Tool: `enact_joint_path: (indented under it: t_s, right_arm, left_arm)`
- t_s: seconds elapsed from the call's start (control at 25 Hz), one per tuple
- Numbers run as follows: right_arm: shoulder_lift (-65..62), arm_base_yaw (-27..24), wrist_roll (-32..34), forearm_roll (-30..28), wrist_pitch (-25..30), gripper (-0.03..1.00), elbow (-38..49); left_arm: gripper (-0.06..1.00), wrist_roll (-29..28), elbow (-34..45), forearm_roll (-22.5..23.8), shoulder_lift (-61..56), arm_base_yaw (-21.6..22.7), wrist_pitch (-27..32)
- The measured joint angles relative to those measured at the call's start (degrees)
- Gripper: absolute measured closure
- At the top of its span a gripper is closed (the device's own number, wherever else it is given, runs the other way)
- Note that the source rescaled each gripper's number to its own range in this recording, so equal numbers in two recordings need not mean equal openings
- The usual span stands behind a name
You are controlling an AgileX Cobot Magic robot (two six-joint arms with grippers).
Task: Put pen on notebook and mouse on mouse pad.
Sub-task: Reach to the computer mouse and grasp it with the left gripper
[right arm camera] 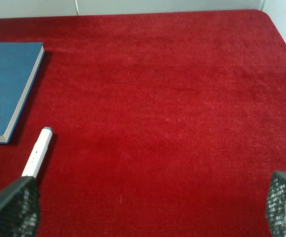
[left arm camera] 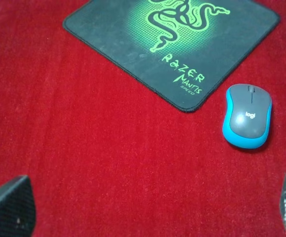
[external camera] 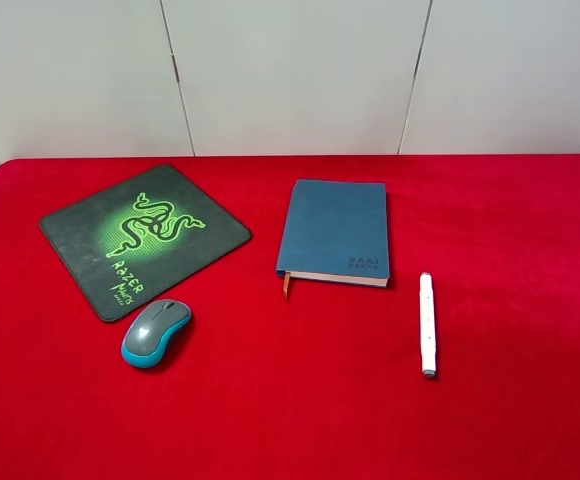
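Note:
The slim white pen (external camera: 427, 323) lies on the red cloth to the right of the blue notebook (external camera: 336, 231), apart from it; both also show in the right wrist view, pen (right arm camera: 37, 153) and notebook (right arm camera: 7, 86). The teal and grey mouse (external camera: 156, 332) rests on the cloth just off the near corner of the black mouse pad (external camera: 145, 238) with its green logo. In the left wrist view the mouse (left arm camera: 247, 115) sits beside the pad (left arm camera: 175, 42). My left gripper (left arm camera: 150, 212) and right gripper (right arm camera: 148, 210) are open, hanging above the cloth, holding nothing. Neither arm appears in the high view.
A red cloth (external camera: 300, 400) covers the whole table, with a white wall (external camera: 290, 70) behind its far edge. The cloth's far right corner (right arm camera: 264, 15) shows in the right wrist view.

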Motion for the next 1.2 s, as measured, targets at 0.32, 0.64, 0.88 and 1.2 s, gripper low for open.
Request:
enact_joint_path:
  t_s: [0.32, 0.64, 0.88, 1.2]
  right_arm:
    - [0.0, 0.0, 0.0, 0.0, 0.0, -0.03, 0.0]
    - [0.0, 0.0, 0.0, 0.0, 0.0, -0.03, 0.0]
    - [0.0, 0.0, 0.0, 0.0, 0.0, -0.03, 0.0]
    - [0.0, 0.0, 0.0, 0.0, 0.0, -0.03, 0.0]
  left_arm:
    - [-0.03, 0.0, -6.64, 0.0, 17.1, 0.0, 0.11]
    - [-0.03, 0.69, -11.03, 0.0, 32.81, -2.55, -1.08]
    - [-0.03, 0.12, -11.03, 0.0, 43.82, -8.02, -3.56]
    - [-0.03, -2.57, -11.03, 0.0, 59.29, -15.0, -8.62]
